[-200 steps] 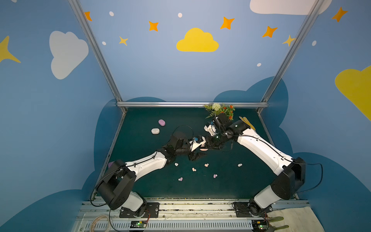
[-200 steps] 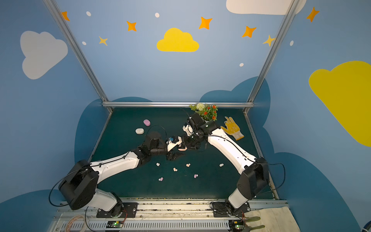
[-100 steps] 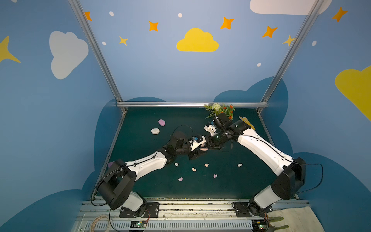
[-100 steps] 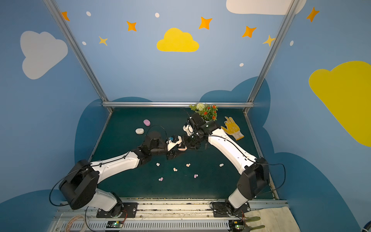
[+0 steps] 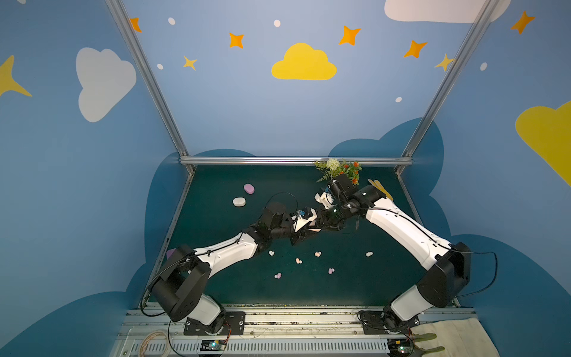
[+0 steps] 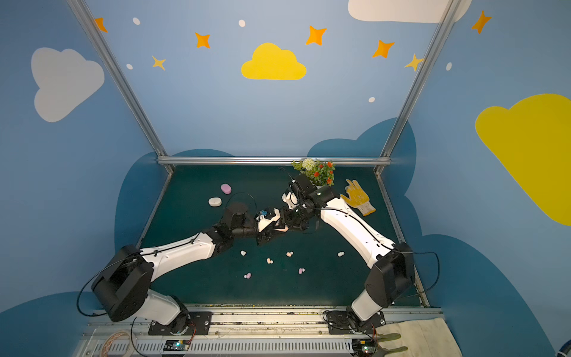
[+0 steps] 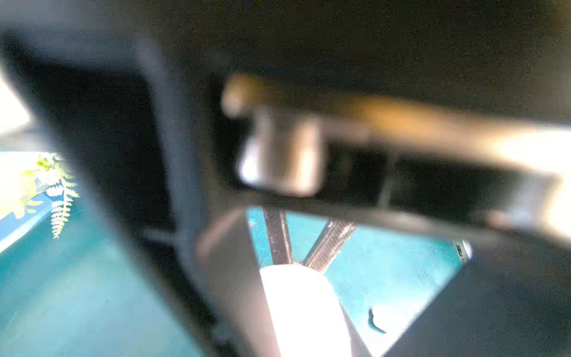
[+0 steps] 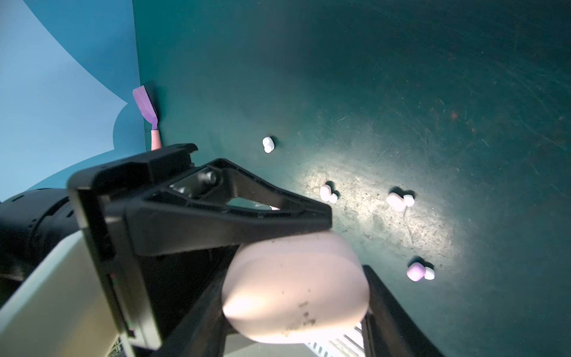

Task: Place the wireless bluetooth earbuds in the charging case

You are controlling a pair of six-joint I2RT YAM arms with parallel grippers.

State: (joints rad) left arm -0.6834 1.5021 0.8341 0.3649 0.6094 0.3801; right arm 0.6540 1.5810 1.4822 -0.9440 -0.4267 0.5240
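Wireless bluetooth earbuds [image 5: 298,261] are lying loose between the tabletop's [image 5: 370,293] middle and front edge, unmoved since a second ago.
Both arms are still meeting above mid-tabletop. The right gripper [image 5: 323,227] is clamping the peach charging case [image 8: 293,293], and the left gripper [image 5: 306,231] is laying one finger [image 8: 247,216] on the case's top; whether it is grasping cannot be told. A lilac case [image 5: 249,188] and white case [image 5: 239,201] are sitting toward the back left, with flowers [image 5: 340,168] and a glove [image 6: 358,197] in the back right corner. Open room is lying along the front edge.
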